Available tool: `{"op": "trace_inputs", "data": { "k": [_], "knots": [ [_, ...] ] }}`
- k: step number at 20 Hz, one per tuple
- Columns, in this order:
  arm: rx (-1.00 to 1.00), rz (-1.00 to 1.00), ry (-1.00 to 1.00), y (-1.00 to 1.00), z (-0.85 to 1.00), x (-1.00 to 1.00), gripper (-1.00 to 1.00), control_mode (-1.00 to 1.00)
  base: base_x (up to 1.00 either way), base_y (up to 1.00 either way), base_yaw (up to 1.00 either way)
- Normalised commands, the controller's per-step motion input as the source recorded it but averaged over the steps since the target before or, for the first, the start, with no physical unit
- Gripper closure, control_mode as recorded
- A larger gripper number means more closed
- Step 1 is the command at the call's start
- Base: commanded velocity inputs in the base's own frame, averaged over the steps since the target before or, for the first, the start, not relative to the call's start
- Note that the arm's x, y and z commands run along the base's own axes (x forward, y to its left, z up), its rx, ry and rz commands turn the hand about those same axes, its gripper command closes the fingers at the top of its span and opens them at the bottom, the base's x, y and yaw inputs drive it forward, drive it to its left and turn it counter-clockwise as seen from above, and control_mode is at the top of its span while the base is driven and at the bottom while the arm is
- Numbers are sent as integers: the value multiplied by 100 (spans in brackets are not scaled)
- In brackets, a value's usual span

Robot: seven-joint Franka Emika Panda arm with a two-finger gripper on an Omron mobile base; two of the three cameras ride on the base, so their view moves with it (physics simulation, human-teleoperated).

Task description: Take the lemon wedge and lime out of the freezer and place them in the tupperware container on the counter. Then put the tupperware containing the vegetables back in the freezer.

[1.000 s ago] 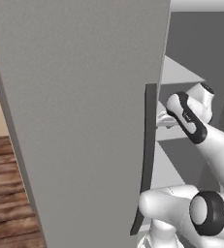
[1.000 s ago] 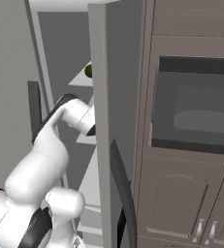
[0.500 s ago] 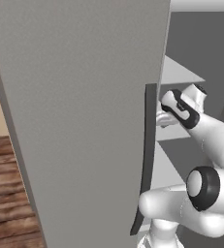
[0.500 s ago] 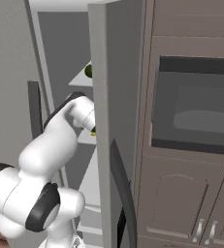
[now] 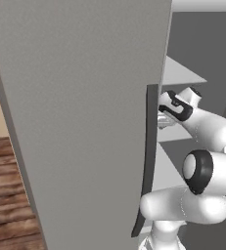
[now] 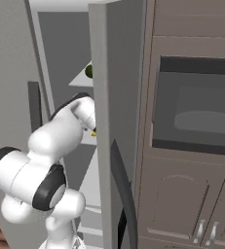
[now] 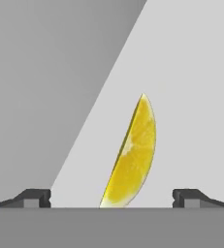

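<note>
Two dark fingertips [image 7: 36,197] stand spread wide, flanking the lemon wedge [image 7: 133,155], which lies on a pale shelf [image 7: 191,97] inside the freezer [image 5: 85,122]; the gripper [image 7: 111,199] pinches nothing yet. The lime [image 6: 89,71] sits on a higher shelf. Step in hand: reaching for the wedge. Next, probably, advance slightly, then close on its flanks.

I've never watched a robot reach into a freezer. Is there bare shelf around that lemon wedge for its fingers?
Yes. In the hand view the pale shelf lies bare on both sides of the lemon wedge, which stands between the open gripper's fingertips. It is tighter where the arm passes between the freezer doors.
</note>
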Motion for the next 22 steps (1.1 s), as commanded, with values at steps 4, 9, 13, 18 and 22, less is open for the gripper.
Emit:
{"op": "trace_inputs", "data": {
  "k": [4, 9, 13, 18, 22],
  "knots": [
    [0, 0, 0, 0, -23, 28, -100, -100, 0, 0, 0],
    [0, 0, 0, 0, -27, 19, -100, -100, 0, 0, 0],
    [0, 0, 0, 0, -26, 12, -100, -100, 0, 0, 0],
    [0, 0, 0, 0, -20, 13, -100, -100, 0, 0, 0],
    [0, 0, -3, 6, -23, 1, -100, -100, 0, 0, 0]
  ]
}}
